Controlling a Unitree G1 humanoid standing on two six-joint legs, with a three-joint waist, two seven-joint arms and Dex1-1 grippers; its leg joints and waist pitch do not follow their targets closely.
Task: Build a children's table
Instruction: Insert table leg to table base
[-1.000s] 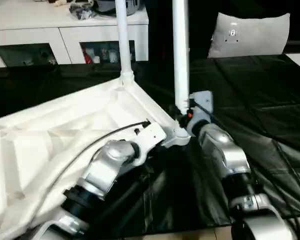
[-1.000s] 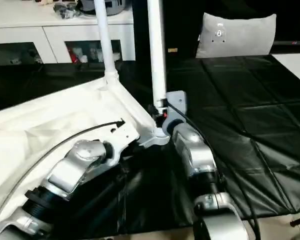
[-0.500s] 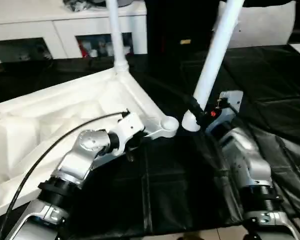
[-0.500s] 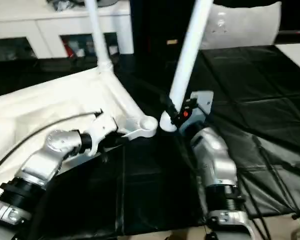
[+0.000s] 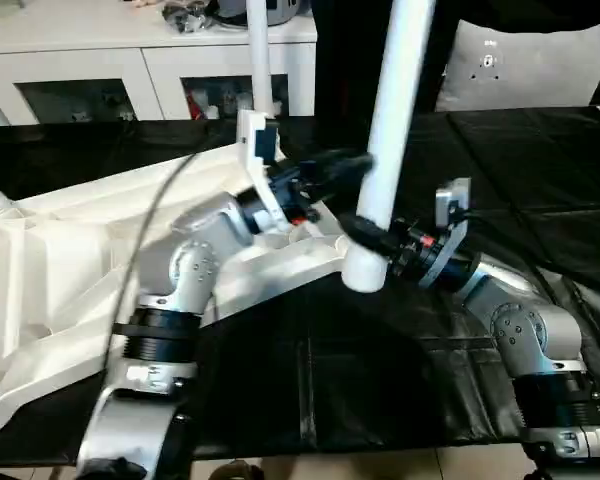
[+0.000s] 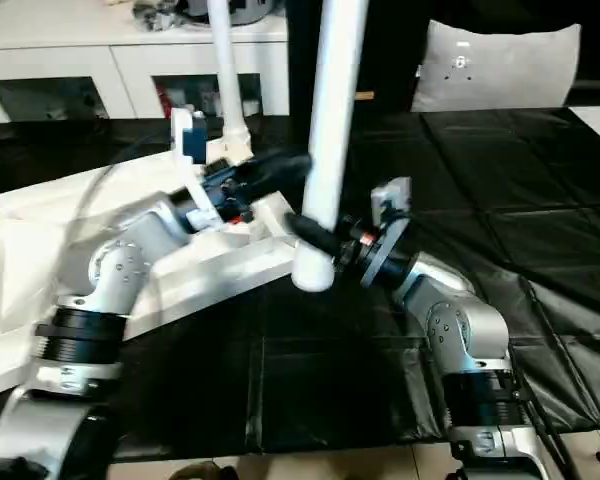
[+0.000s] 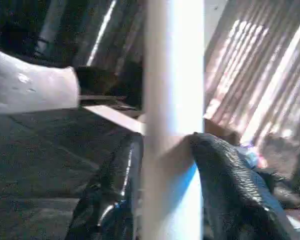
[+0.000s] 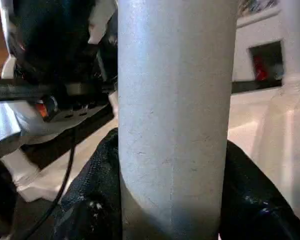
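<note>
The right gripper (image 5: 372,236) is still squeezing the leg (image 5: 390,130), now lifted out of the corner socket. The left gripper (image 7: 162,165) has come up, fingers spreading around it. The tabletop (image 5: 70,260) is lying upside down behind.

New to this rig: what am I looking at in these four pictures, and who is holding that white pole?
This is a humanoid robot with two silver arms, each ending in a black two-fingered pincer. The two wide pictures come from a stereo camera on its head, looking down at the work. The two close-ups come from cameras on its wrists, looking along the fingers.

On the black-covered surface lies an upside-down white table top with one leg already standing in a far corner. The right pincer grips a second leg near its lower end, with a finger on each side. The left pincer reaches the same leg higher up; its fingers flank the pole, though a firm grip isn't clear. A white cabinet stands behind.
</note>
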